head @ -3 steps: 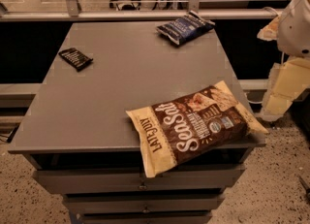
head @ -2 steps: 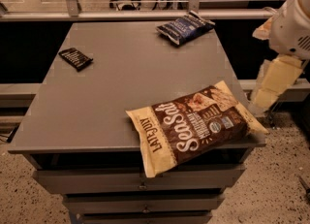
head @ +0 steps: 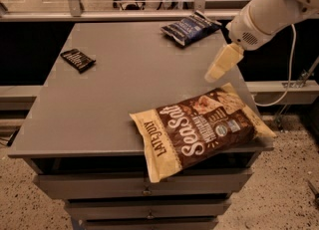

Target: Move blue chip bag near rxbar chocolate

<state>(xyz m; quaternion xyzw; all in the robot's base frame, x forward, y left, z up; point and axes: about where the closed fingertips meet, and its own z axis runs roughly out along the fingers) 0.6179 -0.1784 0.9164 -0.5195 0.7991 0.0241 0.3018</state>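
The blue chip bag [head: 190, 27] lies at the far right of the grey table [head: 124, 89], near its back edge. The rxbar chocolate [head: 78, 59], a small black bar, lies at the far left of the table. My gripper [head: 217, 72] is cream-coloured and hangs from the white arm [head: 269, 12] above the table's right side. It points down and left. It is in front of the blue bag, apart from it, and just above the far corner of the brown bag. It holds nothing that I can see.
A large brown-and-cream "Sea Salt" bag [head: 199, 129] lies at the table's front right and overhangs the front edge. Drawers [head: 144, 191] sit under the tabletop. A rail [head: 124, 15] runs behind the table. A cable [head: 291, 69] hangs at the right.
The arm has swung left and toward the back from beside the table's right edge to above its right side. The bags and the bar have not moved.
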